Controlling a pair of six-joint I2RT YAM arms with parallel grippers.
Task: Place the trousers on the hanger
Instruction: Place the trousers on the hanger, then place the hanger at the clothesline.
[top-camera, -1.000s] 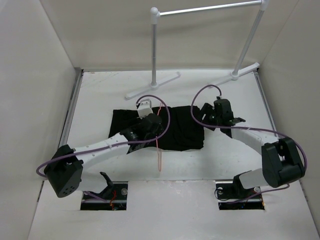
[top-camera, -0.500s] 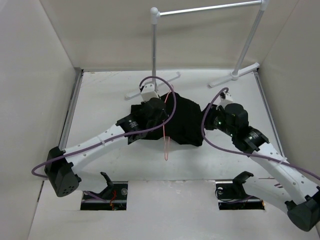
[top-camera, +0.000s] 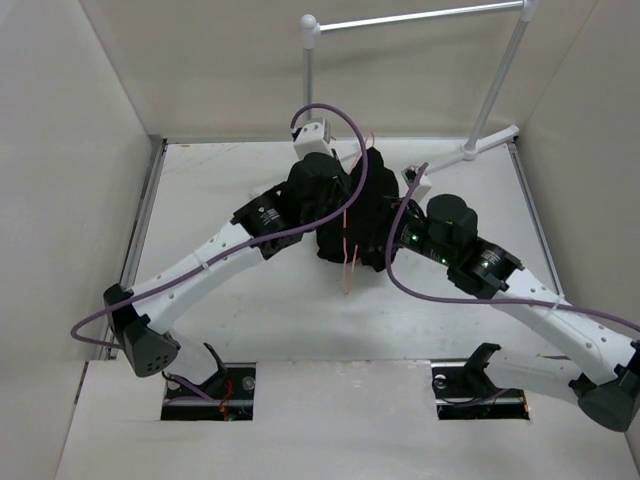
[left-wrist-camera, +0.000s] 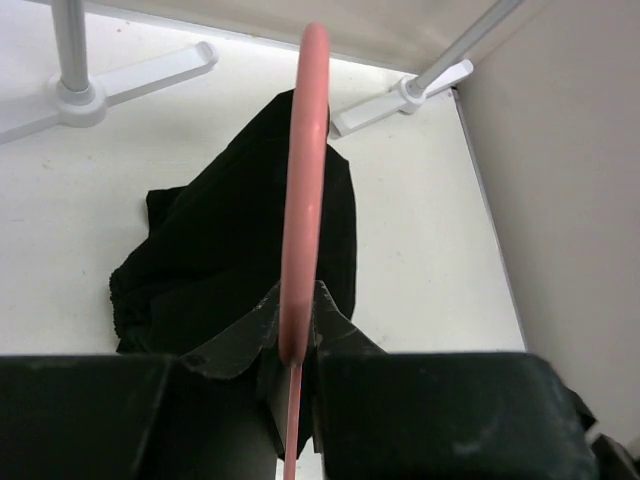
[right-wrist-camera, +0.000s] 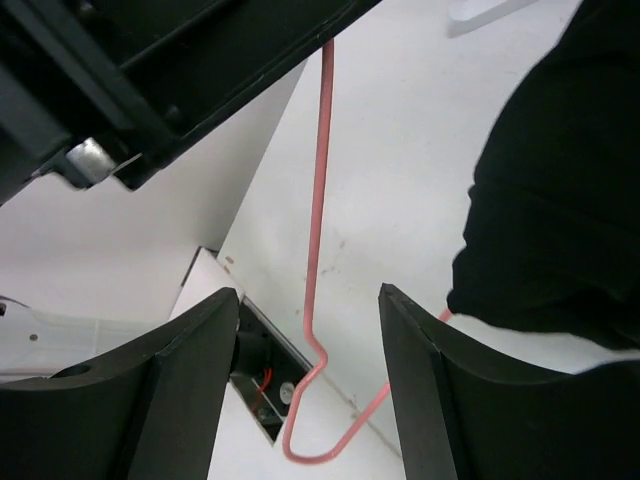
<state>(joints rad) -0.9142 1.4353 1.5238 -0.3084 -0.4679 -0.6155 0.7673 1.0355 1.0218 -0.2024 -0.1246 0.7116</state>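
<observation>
- The large black soft-fabric trousers (top-camera: 378, 212) are bunched in the air above the white table (top-camera: 220, 190), middle and toward the far side, beside the hanger; I judge they are not yet hung.
- The thin pink wire hanger (left-wrist-camera: 305, 170) stands on edge.
- The left gripper (left-wrist-camera: 297, 322) is clamped tight on its wire.
- The right gripper (right-wrist-camera: 305, 295) stands wide apart, holding nothing; next it must catch the fabric and draw it over the wire.

From above, the trousers (top-camera: 372, 205) are a bunched dark mass partly covered by both arms. Only short stretches of the hanger (top-camera: 348, 272) show, and whether cloth lies over the wire cannot be told. The left wrist view shows the hanger edge-on, blurred and cut off below. The right wrist view crops the trousers at its right edge.
</observation>
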